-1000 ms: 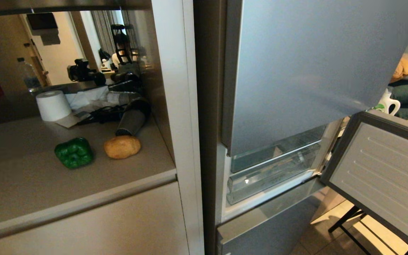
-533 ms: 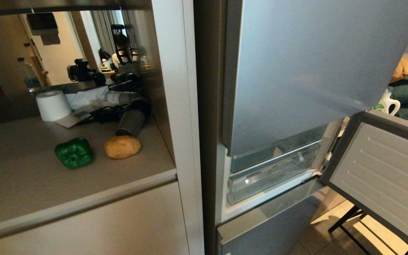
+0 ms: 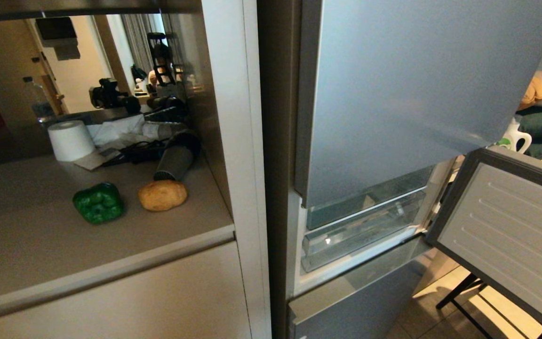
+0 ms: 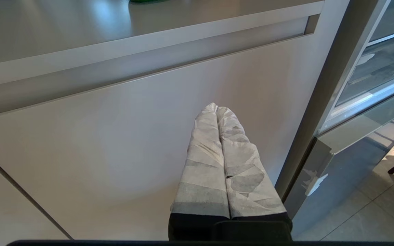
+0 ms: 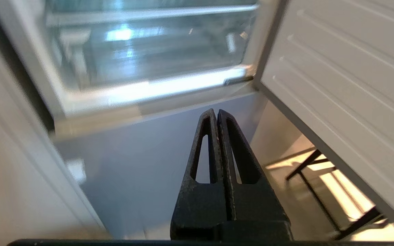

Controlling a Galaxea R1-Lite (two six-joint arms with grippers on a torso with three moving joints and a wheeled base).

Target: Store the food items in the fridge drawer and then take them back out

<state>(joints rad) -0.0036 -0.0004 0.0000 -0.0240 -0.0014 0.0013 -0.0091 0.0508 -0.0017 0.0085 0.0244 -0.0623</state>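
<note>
We see neither claw in head view. Bell pepper (image 4: 147,1): only a green sliver, cut by top edge in left wrist view. Fridge drawer (image 5: 142,58) blurred in right wrist view; contents, we can't tell. Fridge door (image 3: 501,235) cut off at lower right.

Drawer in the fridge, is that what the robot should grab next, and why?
Probably yes: the right gripper, shut and empty, should open and reach up to the clear fridge drawer, which looks pushed in. The potato and pepper wait on the counter.
</note>
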